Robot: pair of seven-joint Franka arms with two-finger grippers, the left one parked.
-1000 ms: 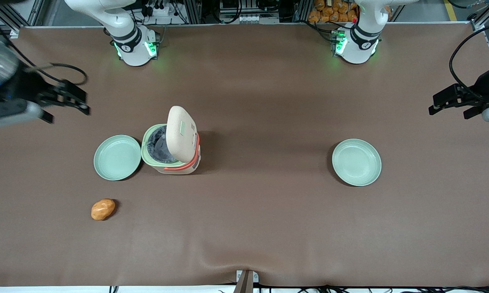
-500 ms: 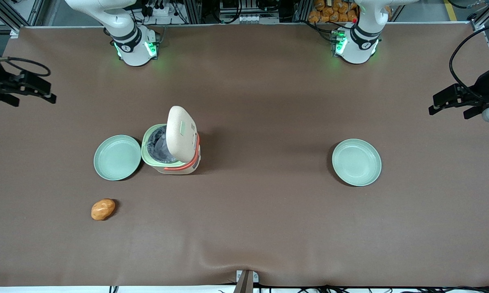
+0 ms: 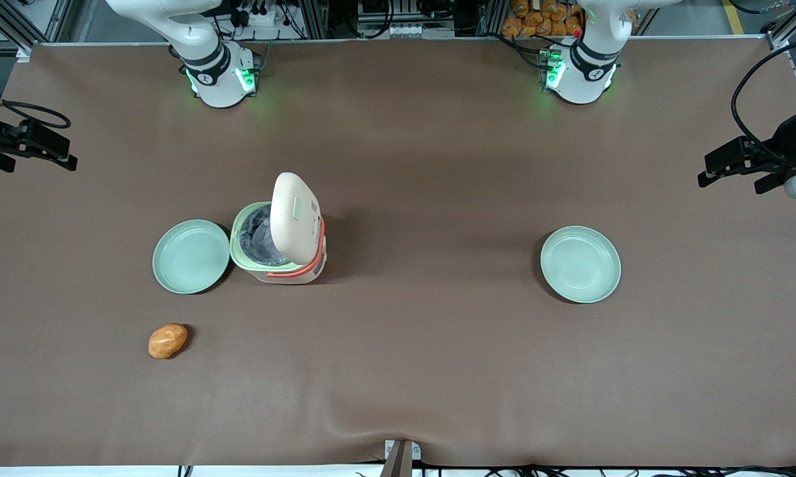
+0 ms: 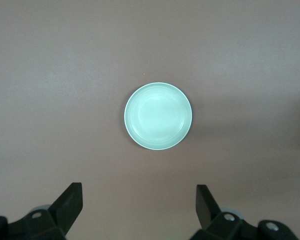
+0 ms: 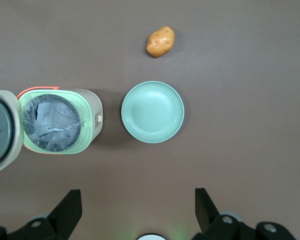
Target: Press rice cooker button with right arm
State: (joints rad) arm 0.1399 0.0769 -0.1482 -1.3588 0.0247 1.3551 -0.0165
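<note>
In the front view, the rice cooker (image 3: 280, 244) stands near the middle of the table with its lid raised upright. A pale green plate (image 3: 191, 257) lies just beside it, toward the working arm's end, and a potato (image 3: 168, 340) is nearer to the camera. The gripper (image 3: 56, 151) hangs at the table's edge, well apart from the cooker.

In the right wrist view, the gripper's fingers (image 5: 70, 207) are spread wide and hold nothing. The open cooker (image 5: 52, 122) shows a crumpled liner inside.

In the left wrist view, a second plate (image 4: 158, 116) lies alone on the table.
</note>
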